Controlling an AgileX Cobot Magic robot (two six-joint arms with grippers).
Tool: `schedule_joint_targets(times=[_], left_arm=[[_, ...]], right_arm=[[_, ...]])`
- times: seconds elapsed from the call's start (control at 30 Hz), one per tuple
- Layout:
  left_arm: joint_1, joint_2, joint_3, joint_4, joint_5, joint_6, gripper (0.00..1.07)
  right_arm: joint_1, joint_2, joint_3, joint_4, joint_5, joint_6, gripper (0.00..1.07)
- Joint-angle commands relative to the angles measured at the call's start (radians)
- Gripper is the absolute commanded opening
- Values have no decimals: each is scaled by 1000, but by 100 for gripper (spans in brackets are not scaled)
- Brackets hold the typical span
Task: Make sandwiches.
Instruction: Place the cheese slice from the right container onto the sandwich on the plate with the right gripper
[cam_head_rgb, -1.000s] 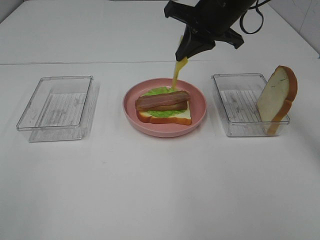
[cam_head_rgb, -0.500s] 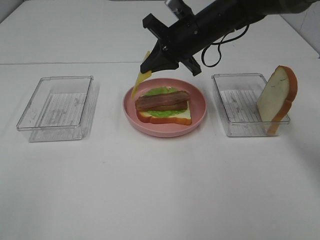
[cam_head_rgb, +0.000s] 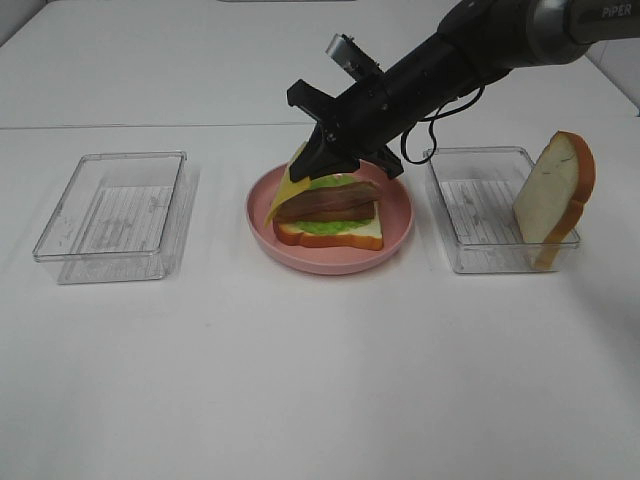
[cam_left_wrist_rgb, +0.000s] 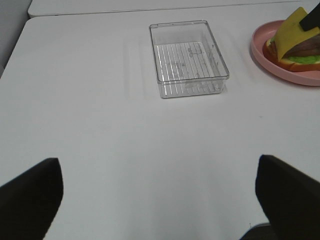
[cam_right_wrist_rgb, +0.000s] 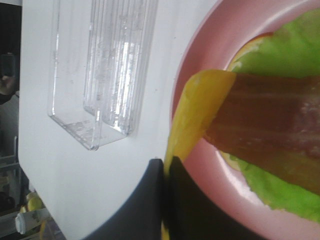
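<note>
Yellow cheese (cam_head_rgb: 285, 188), pinched in the right gripper (cam_head_rgb: 312, 160), has dropped from above the plate (cam_head_rgb: 330, 262) onto the bacon (cam_head_rgb: 328, 200).
Left wrist: left gripper (cam_left_wrist_rgb: 155, 200) spread wide above bare counter (cam_left_wrist_rgb: 125, 150).
Right wrist: cheese edge touching bacon; placement imminent.

High camera looks down and across my white bench (cam_head_rgb: 300, 380) from the front, taking in both clear trays and the pink plate (cam_head_rgb: 400, 205) between them. My left wrist camera sits high and far back, sharing the left tray (cam_left_wrist_rgb: 189, 57) and plate edge. My right wrist camera is pressed close over the plate (cam_right_wrist_rgb: 200, 60), cheese slice (cam_right_wrist_rgb: 192, 117) in view.
</note>
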Motion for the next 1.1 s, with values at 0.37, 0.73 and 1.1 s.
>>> schedule_joint_targets(times=[0.37, 0.73, 1.1], left_arm=[[1, -17, 0, -8, -6, -6, 100], [1, -17, 0, -8, -6, -6, 100], [1, -17, 0, -8, -6, -6, 100]], right_arm=[[-1, -6, -4, -251, -64, 66, 0], [-1, -9, -4, -347, -104, 119, 0], [-1, -10, -4, -365, -105, 123, 0]])
